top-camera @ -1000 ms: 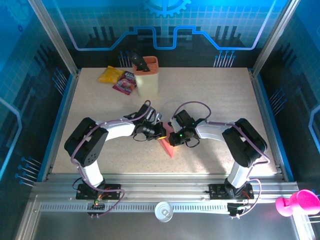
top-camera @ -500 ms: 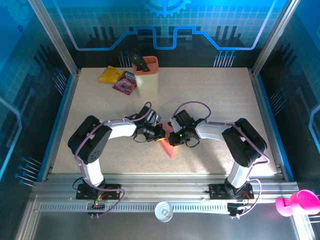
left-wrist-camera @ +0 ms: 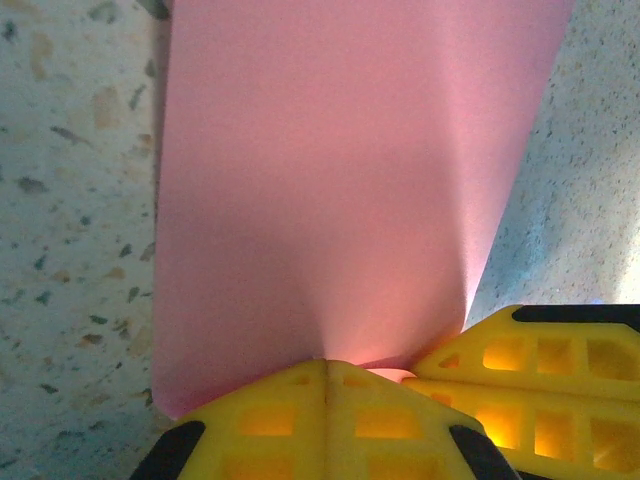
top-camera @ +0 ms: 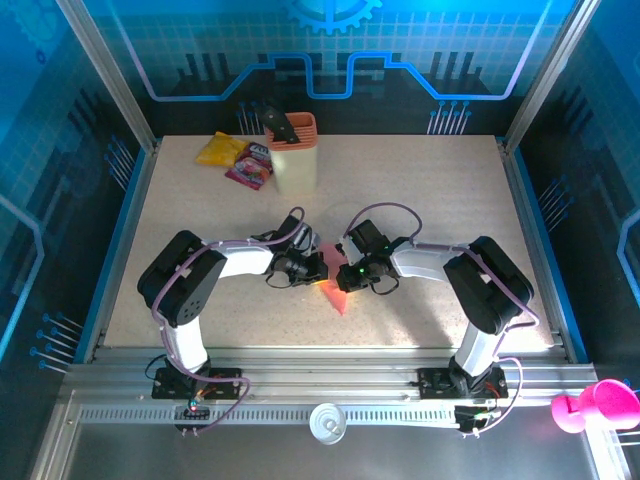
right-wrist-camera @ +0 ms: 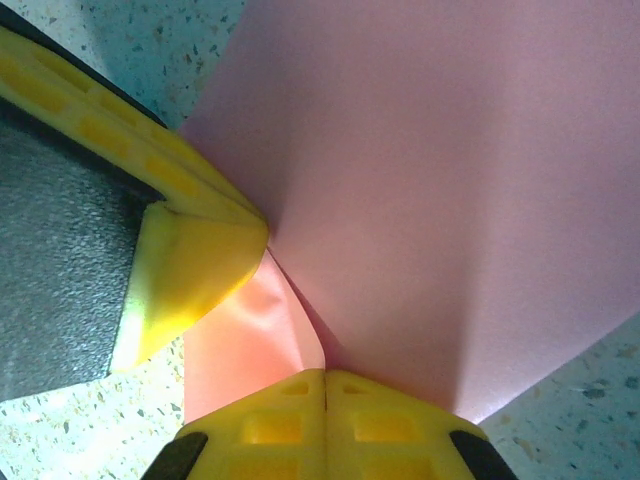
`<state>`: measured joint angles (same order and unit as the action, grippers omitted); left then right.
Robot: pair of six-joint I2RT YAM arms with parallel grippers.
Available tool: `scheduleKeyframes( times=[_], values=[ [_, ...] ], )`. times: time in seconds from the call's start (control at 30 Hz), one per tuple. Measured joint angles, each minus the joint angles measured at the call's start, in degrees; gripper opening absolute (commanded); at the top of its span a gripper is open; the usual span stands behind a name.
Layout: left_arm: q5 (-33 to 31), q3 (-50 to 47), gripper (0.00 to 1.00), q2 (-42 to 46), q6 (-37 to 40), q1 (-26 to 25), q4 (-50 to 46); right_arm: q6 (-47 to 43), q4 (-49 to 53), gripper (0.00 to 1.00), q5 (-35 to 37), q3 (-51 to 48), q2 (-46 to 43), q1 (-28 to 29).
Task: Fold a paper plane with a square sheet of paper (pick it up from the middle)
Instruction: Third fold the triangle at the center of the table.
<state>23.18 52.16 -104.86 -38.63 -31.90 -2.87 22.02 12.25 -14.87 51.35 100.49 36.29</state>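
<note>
Speckled table (top-camera: 430,200), pink sheet (left-wrist-camera: 340,180) mid-table — left hand (left-wrist-camera: 325,380), right hand (right-wrist-camera: 325,388) both pinching it.

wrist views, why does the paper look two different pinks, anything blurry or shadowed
Left wrist: paper warm pink, shaded lower left, yellow glow at the left gripper. Right wrist: paper reads cooler mauve, crease shadow near the right gripper, edges soft. Top external: blue-tinted surround, in focus.

Speckled beige table (top-camera: 450,200). At 11 o'clock: yellow packet (top-camera: 221,150), purple-pink packet (top-camera: 250,167), peach holder (top-camera: 293,160), clustered. Just toward 6 o'clock of centre: pink paper (top-camera: 336,296).
</note>
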Motion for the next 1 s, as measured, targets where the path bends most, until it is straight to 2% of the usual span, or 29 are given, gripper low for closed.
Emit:
scheduleKeyframes(
  times=[0.07,0.23,0.37,0.53,0.7,1.0],
  values=[
    [0.0,0.0,0.00,0.0,0.0,0.0,0.0,0.0,0.0,0.03,-0.1,0.0,0.0,0.0],
    [-0.3,0.0,0.00,0.0,0.1,0.0,0.0,0.5,0.3,0.25,-0.3,0.0,-0.5,0.0],
    [-0.4,0.0,0.00,0.0,0.0,0.0,0.2,2.1,2.4,0.28,0.5,-0.9,-5.3,-0.4],
    [-0.5,-0.2,0.00,0.0,0.0,0.0,0.3,4.8,2.2,0.16,-0.4,-1.0,-11.4,-0.3],
    [-0.5,-0.2,0.00,0.0,0.0,0.0,0.4,7.6,0.6,0.05,-0.7,-1.5,-11.5,3.0],
    [-0.5,-0.2,0.00,0.0,0.0,0.0,0.4,10.2,-2.5,0.01,-1.1,-1.7,-5.5,7.1]
  ],
)
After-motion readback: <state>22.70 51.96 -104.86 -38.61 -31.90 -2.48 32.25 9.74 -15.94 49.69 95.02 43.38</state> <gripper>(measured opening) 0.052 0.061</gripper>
